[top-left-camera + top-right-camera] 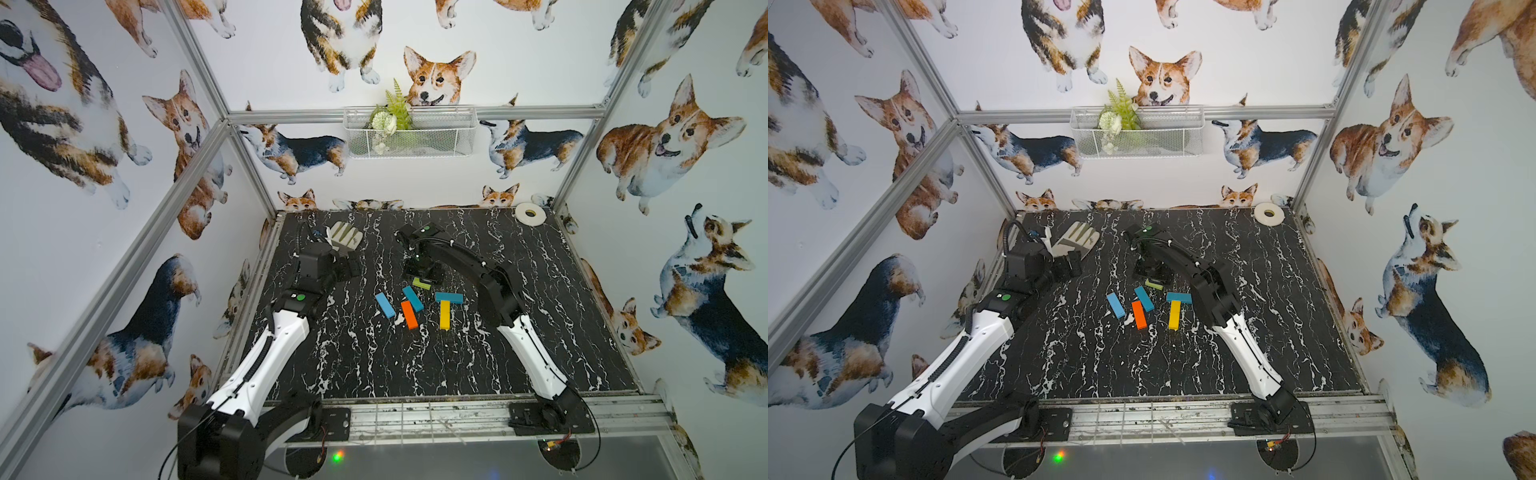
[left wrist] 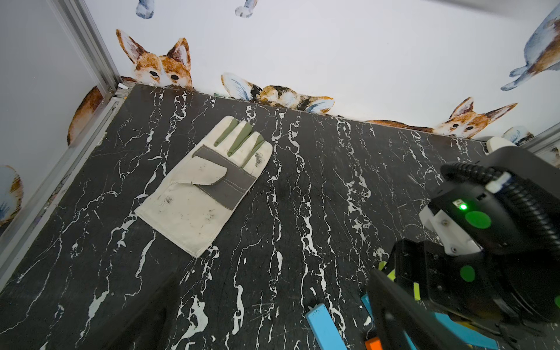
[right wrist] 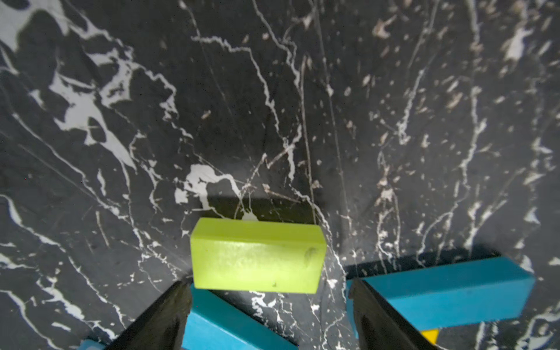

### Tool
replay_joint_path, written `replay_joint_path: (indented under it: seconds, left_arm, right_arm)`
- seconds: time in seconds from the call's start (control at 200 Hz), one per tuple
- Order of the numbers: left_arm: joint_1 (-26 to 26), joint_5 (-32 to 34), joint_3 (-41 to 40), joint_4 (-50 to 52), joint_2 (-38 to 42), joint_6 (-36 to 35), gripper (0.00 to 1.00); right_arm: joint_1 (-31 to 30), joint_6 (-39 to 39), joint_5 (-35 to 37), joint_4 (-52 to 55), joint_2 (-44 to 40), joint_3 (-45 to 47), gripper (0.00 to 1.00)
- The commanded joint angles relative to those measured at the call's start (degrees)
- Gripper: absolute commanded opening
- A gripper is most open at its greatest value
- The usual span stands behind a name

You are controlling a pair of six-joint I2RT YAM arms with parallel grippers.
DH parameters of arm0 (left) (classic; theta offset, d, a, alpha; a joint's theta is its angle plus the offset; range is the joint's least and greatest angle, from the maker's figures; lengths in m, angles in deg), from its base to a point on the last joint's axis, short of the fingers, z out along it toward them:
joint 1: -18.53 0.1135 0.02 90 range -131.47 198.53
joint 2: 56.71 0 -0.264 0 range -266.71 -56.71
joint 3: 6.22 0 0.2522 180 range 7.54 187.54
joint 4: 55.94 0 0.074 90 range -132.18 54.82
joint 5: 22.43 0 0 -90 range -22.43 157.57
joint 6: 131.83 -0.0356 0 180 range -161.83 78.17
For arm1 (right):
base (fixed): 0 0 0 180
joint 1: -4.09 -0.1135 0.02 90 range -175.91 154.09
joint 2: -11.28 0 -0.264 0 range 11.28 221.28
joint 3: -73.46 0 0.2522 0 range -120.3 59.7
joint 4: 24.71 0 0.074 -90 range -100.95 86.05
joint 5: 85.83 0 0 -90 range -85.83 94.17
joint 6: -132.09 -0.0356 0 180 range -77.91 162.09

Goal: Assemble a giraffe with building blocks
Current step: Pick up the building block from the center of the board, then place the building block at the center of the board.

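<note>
The left arm (image 1: 270, 345) hangs well off to the side, left gripper (image 1: 347, 268) spread and empty; the right gripper (image 3: 268, 286) is nearer, jaws apart, holding nothing, the lime green block (image 3: 257, 257) flat on the tabletop (image 3: 121, 121) just beyond its fingertips (image 3: 178, 300), long axis spanning their gap

Clutter on the marble surface (image 1: 415, 365).
A white-grey glove (image 1: 344, 237) lies back left; a white tape roll (image 1: 529, 215) sits in the back right corner.
</note>
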Motion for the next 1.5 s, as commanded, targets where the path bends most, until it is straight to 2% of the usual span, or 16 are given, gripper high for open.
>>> replay_joint_path:
  seconds: [0.0, 0.135, 0.22, 0.29, 0.335, 0.36, 0.42, 0.486, 0.521, 0.636, 0.716, 0.831, 0.961, 1.071, 1.301, 1.492]
  left_arm:
    - [-0.1, 0.0, 0.4, -1.0, 0.2, 0.3, 1.00]
    - [-0.1, -0.5, 0.4, -1.1, 0.1, 0.5, 1.00]
    - [-0.1, -0.5, 0.5, -1.2, 0.1, 0.5, 1.00]
    - [-0.1, -0.5, 0.6, -1.2, 0.0, 0.5, 1.00]
    - [-0.1, -0.6, 0.6, -1.2, 0.0, 0.5, 1.00]
    - [-0.1, -0.6, 0.6, -1.2, -0.1, 0.5, 1.00]
    - [-0.1, -0.6, 0.7, -1.2, -0.1, 0.5, 1.00]
    - [-0.1, -0.7, 0.7, -1.2, -0.2, 0.5, 1.00]
    - [0.0, -0.8, 0.7, -1.3, -0.2, 0.6, 1.00]
    - [-0.1, -0.9, 0.7, -1.3, -0.3, 0.6, 1.00]
    - [-0.1, -0.9, 0.6, -1.3, -0.2, 0.6, 1.00]
    - [-0.1, -1.0, 0.5, -1.3, -0.2, 0.5, 1.00]
    - [-0.2, -1.3, 0.6, -1.4, -0.7, 0.6, 1.00]
    - [-0.1, -1.9, 0.9, -1.3, -1.5, 0.6, 1.00]
    - [-0.2, -2.5, 1.1, -1.3, -2.3, 0.5, 1.00]
    - [-0.2, -2.4, 1.2, -1.2, -2.5, 0.3, 1.00]
  right_arm:
    - [0.3, -4.0, -0.6, -0.8, 1.1, -1.4, 0.87]
    - [1.0, -4.2, -0.8, -1.4, 1.9, -1.7, 0.84]
    - [1.2, -4.6, -0.9, -1.0, 2.2, -1.5, 0.76]
    - [1.2, -4.8, -1.0, -1.0, 2.0, -0.8, 0.65]
    - [1.2, -5.0, -1.0, -1.1, 1.7, -0.2, 0.64]
    - [1.2, -4.9, -0.9, -1.1, 1.6, 0.1, 0.56]
    - [1.1, -4.7, -0.5, -1.3, 1.2, 0.8, 0.44]
    - [1.1, -4.4, 0.1, -1.2, 0.7, 1.2, 0.34]
    - [1.1, -4.0, 0.5, -1.0, 0.5, 1.2, 0.32]
    - [1.7, -1.2, 3.6, 0.5, -1.0, 0.3, 0.34]
    - [3.1, 3.5, 5.9, 0.9, -2.7, -0.1, 0.37]
    - [6.0, 16.0, 6.4, -0.1, -4.8, -0.5, 0.42]
    - [9.2, 29.4, 6.9, -0.1, -5.6, -1.2, 0.44]
    - [12.4, 35.8, 8.2, 2.4, -4.0, -3.9, 0.44]
    - [18.7, 38.3, 2.6, 2.0, -1.5, -3.1, 0.46]
    - [19.2, 37.5, -0.2, 1.2, 0.5, -3.3, 0.48]
